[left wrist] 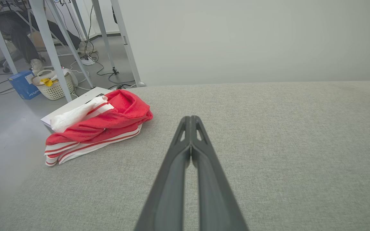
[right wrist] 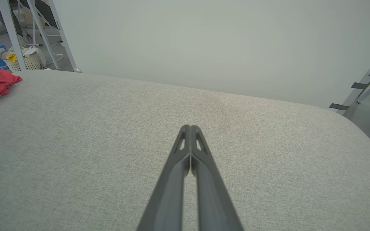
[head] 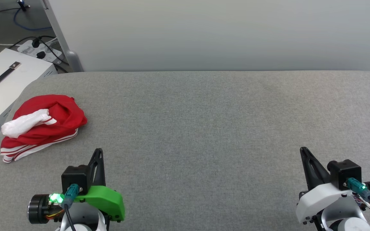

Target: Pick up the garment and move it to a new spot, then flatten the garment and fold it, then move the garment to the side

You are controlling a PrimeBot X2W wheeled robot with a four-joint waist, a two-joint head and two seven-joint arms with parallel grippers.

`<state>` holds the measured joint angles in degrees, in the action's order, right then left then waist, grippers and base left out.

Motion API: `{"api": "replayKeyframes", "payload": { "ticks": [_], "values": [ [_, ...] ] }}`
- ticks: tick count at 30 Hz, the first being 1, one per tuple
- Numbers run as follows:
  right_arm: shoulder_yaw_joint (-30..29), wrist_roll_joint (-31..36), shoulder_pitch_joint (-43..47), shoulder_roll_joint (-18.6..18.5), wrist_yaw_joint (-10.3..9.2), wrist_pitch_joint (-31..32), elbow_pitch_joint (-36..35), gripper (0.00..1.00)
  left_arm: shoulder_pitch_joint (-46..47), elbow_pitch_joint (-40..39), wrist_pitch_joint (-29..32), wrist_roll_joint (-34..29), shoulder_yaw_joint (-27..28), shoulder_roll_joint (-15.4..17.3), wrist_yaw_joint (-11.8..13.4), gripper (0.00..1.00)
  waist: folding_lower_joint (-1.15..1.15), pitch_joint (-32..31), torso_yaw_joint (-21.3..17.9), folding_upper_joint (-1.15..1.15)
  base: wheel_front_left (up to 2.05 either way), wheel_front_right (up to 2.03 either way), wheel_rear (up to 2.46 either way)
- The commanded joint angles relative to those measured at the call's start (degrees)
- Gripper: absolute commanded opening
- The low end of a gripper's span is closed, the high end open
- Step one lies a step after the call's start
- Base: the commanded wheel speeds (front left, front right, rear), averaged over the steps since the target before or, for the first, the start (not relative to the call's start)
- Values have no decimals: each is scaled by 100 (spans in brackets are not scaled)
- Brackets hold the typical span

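At the left edge of a grey cloth-covered table [head: 204, 128], a red garment [head: 43, 123] lies bunched in a heap, untouched.
Left gripper [head: 99, 150] and right gripper [head: 302, 149] sit at the near edge, fingers pressed together, holding nothing, both apart from the heap. Pick-up looks not yet begun; the nearer left gripper would need to part its fingers and reach left and farther. Folds hide any front print; only a white sleeve and striped trim show.

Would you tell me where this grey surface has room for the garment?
Bare: the grey surface from the garment rightward to its right edge, including between left gripper and right gripper. Crowded: the left edge, at the garment.
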<state>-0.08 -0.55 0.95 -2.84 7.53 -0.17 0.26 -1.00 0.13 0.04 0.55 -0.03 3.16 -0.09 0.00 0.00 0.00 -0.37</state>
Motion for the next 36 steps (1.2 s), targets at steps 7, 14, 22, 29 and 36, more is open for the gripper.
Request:
{"api": "replayKeyframes", "payload": {
  "ticks": [7,14,22,29,36],
  "values": [
    [8,55,-95,-4,-4,17,-26,0,100,-13,-4,-55,3,-28,9,0,0,0,0,37,0,0,0],
    [8,55,-95,-4,-4,17,-26,0,100,-13,-4,-55,3,-28,9,0,0,0,0,37,0,0,0],
    [-8,-13,-1,1,0,-11,2,100,-4,2,-11,6,-1,1,6,100,0,2,0,0,0,0,0],
    [-48,-112,-13,1,0,-94,-26,100,7,-4,-95,28,-14,-1,54,100,0,10,0,2,0,0,0],
    [-102,-281,-20,0,-1,-210,-110,100,20,-33,-213,46,-35,-3,94,100,0,19,4,5,0,0,0]
  ]
}}
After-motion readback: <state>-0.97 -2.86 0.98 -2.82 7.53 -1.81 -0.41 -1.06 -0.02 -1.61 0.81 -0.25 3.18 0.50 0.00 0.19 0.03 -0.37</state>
